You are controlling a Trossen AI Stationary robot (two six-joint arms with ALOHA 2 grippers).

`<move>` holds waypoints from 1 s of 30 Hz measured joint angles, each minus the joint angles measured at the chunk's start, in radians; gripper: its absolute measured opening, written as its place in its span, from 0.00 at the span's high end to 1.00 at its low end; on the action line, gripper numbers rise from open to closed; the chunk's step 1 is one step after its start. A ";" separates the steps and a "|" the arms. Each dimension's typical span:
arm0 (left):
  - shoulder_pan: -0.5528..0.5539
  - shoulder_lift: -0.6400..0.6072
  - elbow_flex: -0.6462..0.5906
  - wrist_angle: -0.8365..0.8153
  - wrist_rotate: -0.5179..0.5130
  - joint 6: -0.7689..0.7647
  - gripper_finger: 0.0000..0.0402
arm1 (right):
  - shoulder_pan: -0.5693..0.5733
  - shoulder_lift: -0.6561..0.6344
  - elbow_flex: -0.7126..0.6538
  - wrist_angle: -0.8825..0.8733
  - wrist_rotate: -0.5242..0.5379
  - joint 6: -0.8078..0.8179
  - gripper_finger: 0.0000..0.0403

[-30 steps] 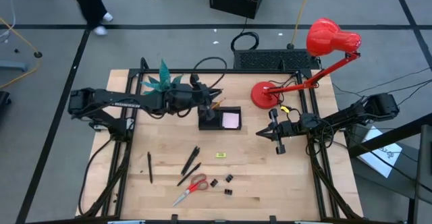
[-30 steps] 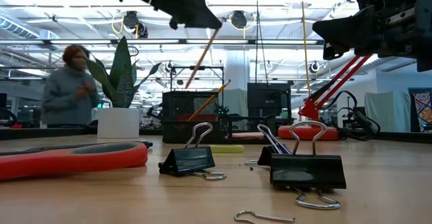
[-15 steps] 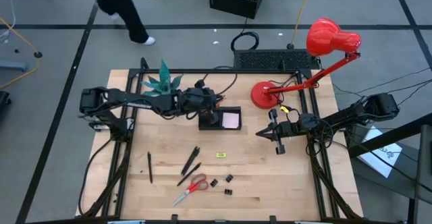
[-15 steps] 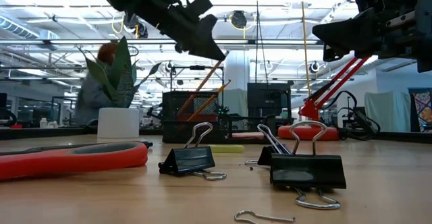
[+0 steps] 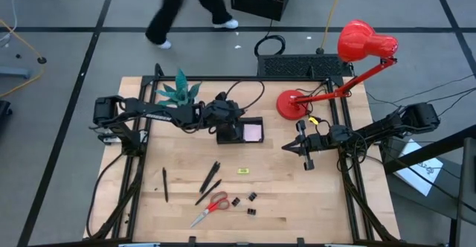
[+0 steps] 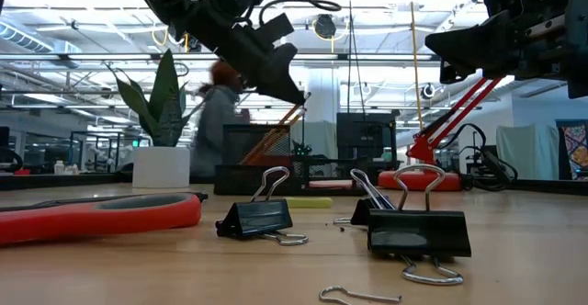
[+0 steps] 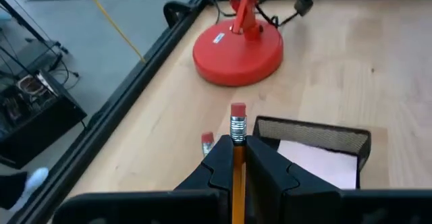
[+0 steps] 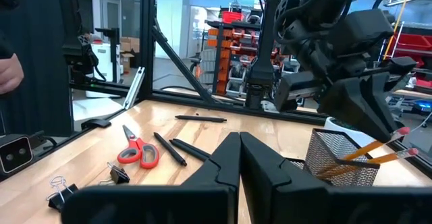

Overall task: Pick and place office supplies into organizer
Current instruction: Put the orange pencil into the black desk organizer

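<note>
The left arm reaches across the back of the counter (image 5: 297, 217), its left hand (image 5: 225, 125) tipped down over the organizer (image 5: 242, 131) and gripping an orange pencil (image 7: 237, 158) (eraser end pointing up past the fingers). Another pencil (image 8: 364, 148) leans in the mesh cup, and a pink sticky-note pad (image 5: 254, 132) lies in the tray. The right arm waits near the lamp base (image 5: 293, 104), its right hand (image 5: 307, 156) pressed closed and empty. Pens (image 5: 210, 177), scissors (image 5: 212, 207) and binder clips (image 5: 249, 204) lie on the counter's front half.

Pencil (image 7: 237, 158) lower shaft hidden between left hand (image 7: 235, 162) fingers; organizer (image 5: 250, 120) mostly covered by arm.
</note>
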 joint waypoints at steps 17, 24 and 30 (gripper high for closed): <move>0.000 0.004 0.000 -0.034 0.031 -0.042 0.92 | 0.000 0.000 0.000 0.000 0.000 0.000 0.99; 0.002 0.004 0.000 -0.034 0.067 -0.059 0.83 | 0.000 0.000 0.000 0.000 0.000 0.000 0.99; -0.001 -0.019 0.000 -0.020 0.068 -0.013 0.76 | 0.000 0.000 0.000 0.000 0.000 0.004 0.99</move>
